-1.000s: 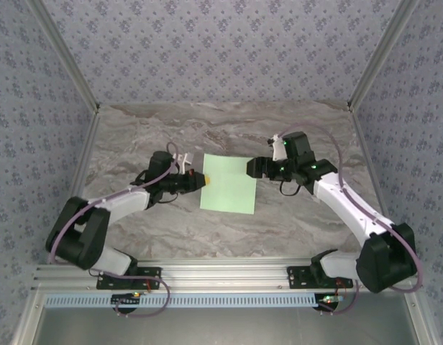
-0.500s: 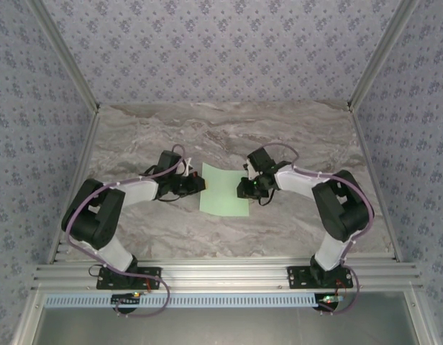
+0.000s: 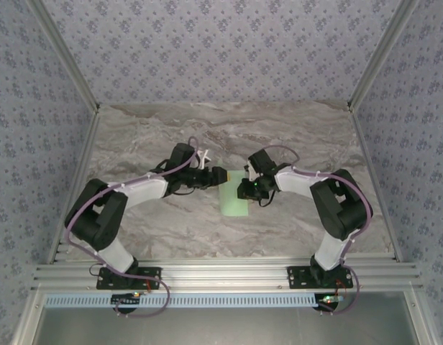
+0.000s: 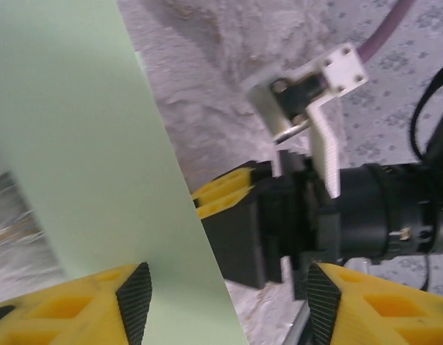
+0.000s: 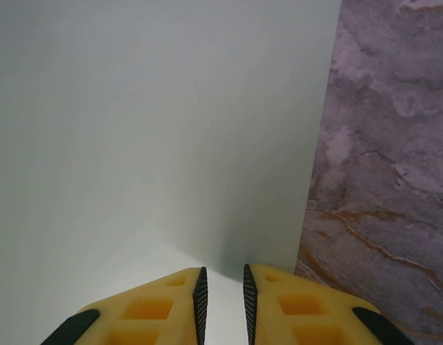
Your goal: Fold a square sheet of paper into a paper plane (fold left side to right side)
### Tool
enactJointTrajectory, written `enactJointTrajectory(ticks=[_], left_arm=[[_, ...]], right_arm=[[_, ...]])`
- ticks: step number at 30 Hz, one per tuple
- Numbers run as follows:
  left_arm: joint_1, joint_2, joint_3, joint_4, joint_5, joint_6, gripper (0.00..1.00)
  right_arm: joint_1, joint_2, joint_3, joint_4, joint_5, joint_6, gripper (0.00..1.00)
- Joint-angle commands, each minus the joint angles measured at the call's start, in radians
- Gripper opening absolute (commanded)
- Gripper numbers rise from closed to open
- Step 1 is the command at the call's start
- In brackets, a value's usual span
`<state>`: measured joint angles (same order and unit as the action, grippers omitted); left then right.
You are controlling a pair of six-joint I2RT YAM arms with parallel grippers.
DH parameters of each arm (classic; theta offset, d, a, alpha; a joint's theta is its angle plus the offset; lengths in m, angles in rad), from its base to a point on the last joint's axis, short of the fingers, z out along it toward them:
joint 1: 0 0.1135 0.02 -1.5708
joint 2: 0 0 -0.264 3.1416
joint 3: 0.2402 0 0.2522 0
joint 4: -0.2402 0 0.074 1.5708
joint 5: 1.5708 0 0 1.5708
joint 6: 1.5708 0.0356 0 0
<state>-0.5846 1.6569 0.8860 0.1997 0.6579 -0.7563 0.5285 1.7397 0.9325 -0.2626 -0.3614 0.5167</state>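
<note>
Arms (image 3: pixel 139 192) black and white; purple cables (image 4: pixel 385 34); yellow pincer fingers (image 5: pixel 149 309), black pads (image 5: pixel 201 309) apparently ribbed.

The left arm (image 3: pixel 135 192) stretches low from the table's near edge toward its middle, left gripper (image 3: pixel 220 175) pointing right, its fingers (image 4: pixel 134 291) spread wide. The right arm (image 3: pixel 308 180) bends sharply back inward, right gripper (image 3: pixel 243 190) pointing left and down, its fingers (image 5: pixel 200 302) drawn close with a thin slit between.

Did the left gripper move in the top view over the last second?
Yes. The left gripper has shifted right across the marble table, toward its middle, and the square sheet of paper now looks narrower.
</note>
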Motion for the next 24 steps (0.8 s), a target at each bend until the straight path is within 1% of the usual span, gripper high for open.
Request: enactJointTrajectory(ticks=[1,4,6,9,11,14,17,20,24], left_arm=[[-0.034,0.064,0.057,0.050,0.026,-0.026,0.63],[-0.055,0.116,0.087,0.052,0.019,-0.028,0.63],[-0.064,0.139,0.096,0.054,0.014,-0.031,0.60],[-0.073,0.160,0.105,0.055,0.008,-0.032,0.52],[-0.073,0.167,0.106,0.053,0.001,-0.031,0.45],[-0.075,0.167,0.106,0.043,-0.008,-0.026,0.35],[-0.075,0.165,0.106,0.032,-0.016,-0.022,0.29],[-0.075,0.165,0.103,0.028,-0.018,-0.021,0.26],[-0.076,0.163,0.100,0.028,-0.020,-0.021,0.25]], right_arm=[[-0.033,-0.077,-0.036,0.066,-0.066,0.028,0.27],[-0.072,-0.154,-0.058,0.070,-0.072,0.023,0.34],[-0.098,-0.202,-0.080,0.091,-0.098,0.032,0.39],[-0.131,-0.244,-0.103,0.133,-0.155,0.058,0.44],[-0.142,-0.254,-0.122,0.186,-0.192,0.090,0.46],[-0.145,-0.235,-0.145,0.284,-0.246,0.160,0.47],[-0.145,-0.194,-0.138,0.321,-0.270,0.188,0.46],[-0.144,-0.153,-0.138,0.358,-0.290,0.213,0.46],[-0.136,-0.108,-0.131,0.370,-0.301,0.229,0.44]])
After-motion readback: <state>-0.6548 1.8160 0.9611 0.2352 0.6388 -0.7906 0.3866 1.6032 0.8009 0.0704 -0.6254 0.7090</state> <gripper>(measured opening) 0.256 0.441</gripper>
